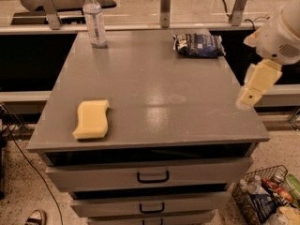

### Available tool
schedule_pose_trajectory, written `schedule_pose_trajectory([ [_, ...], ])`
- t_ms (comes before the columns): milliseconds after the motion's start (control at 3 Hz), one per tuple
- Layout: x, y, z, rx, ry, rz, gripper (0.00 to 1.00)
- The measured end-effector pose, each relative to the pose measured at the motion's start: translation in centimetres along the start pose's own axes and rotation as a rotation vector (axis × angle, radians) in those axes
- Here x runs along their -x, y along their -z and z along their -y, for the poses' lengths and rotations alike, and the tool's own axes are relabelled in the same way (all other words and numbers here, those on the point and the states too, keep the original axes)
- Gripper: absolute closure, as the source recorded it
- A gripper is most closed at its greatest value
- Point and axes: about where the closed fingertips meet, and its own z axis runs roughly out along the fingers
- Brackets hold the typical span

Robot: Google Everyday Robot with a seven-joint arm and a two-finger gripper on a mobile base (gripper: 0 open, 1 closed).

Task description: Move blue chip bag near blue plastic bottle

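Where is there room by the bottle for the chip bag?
Bare tabletop runs from the blue plastic bottle to the blue chip bag and across the middle. Yellow sponge sits front-left; gripper hangs beside the right edge.

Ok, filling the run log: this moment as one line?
gripper: beside grey table's right edge | dark-blue foil chip bag: back right | clear plastic bottle: back left, upright

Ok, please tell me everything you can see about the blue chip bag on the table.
The blue chip bag is a small, dark-blue, crinkly, foil-looking packet with white lettering. It lies flat near the far right corner of the grey table, long side running left to right. Only the tabletop touches it. The gripper hangs at the table's right edge, apart from it.
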Motion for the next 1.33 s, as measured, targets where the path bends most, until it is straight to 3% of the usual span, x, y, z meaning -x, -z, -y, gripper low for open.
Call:
schedule_pose_trajectory([
  [333,0.4,-3.9,7.2,-0.082,-0.035,0.072,0.00],
  [667,0.3,-7.6,12.9,-0.109,-0.062,0.146,0.00],
  [1000,0.6,-7.2,15.9,-0.153,-0.074,0.186,0.00],
  [1333,0.6,-7.2,15.9,-0.153,-0.074,0.186,0.00],
])
